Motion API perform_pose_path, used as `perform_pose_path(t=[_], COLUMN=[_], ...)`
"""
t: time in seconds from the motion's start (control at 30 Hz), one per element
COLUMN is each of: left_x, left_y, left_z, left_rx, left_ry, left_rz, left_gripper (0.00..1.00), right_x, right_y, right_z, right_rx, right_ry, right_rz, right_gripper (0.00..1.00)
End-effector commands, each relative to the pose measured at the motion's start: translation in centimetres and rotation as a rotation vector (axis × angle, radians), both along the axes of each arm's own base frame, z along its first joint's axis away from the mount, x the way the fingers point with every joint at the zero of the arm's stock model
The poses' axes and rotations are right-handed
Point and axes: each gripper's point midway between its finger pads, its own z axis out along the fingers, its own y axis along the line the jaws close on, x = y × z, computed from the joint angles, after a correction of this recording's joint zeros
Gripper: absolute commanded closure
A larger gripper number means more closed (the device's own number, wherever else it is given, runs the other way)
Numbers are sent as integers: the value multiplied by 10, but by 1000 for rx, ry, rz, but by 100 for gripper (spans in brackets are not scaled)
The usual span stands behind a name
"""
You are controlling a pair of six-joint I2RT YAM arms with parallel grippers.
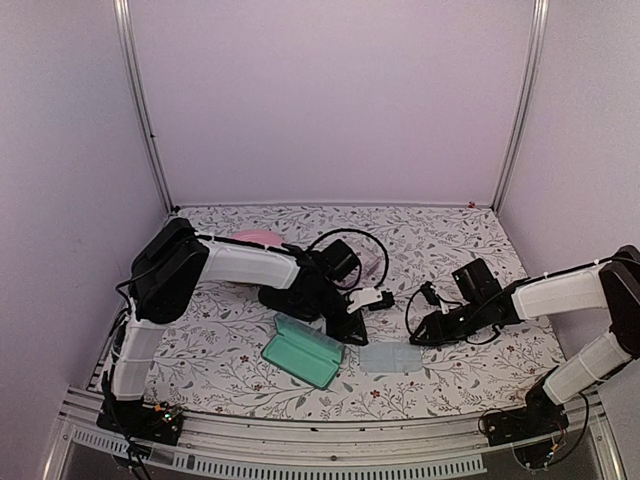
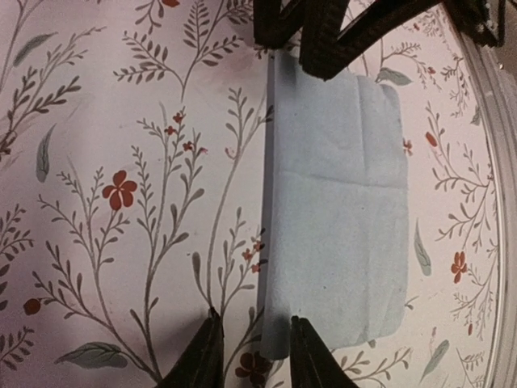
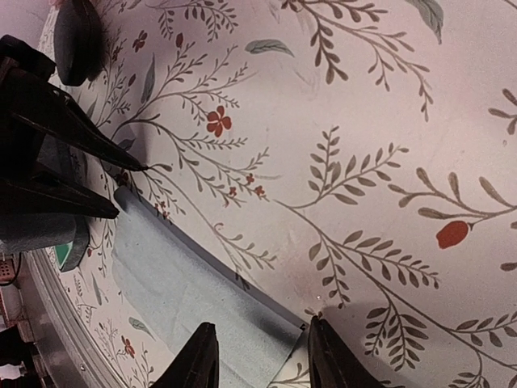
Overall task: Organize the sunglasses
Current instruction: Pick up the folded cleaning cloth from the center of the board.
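A pale pinkish pair of sunglasses (image 1: 372, 262) lies at the back of the table, partly hidden behind the left arm's cable. A light blue cloth (image 1: 392, 359) lies folded on the floral table between the two grippers. My left gripper (image 2: 254, 339) is low over the cloth (image 2: 339, 210), its jaws a little apart and straddling the corner of the folded edge. My right gripper (image 3: 262, 347) stands open at the opposite end of the cloth (image 3: 186, 283), one finger on each side of the fold's corner. Neither gripper holds sunglasses.
An open green case (image 1: 303, 350) lies just left of the cloth, under the left arm. A pink object (image 1: 255, 237) sits at the back left. A black oval case (image 3: 77, 40) shows beyond the left gripper. The two grippers (image 1: 358, 338) (image 1: 420, 338) face each other closely.
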Motion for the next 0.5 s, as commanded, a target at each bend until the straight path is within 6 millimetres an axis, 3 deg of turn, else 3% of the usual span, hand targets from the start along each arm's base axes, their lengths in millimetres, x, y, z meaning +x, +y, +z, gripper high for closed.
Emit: perform_pose_path(t=[0.0,0.47], left_x=[-27,-32], left_y=[21,25], left_z=[-39,-40], left_rx=[142,162], left_ry=[78,99], left_rz=[-22,-26], left_gripper=[71,79], right_x=[-1,-3], right_y=[5,10], right_z=[0,1], right_rx=[28,59], right_ry=[10,13], right_rz=[33,53], right_gripper=[59,68])
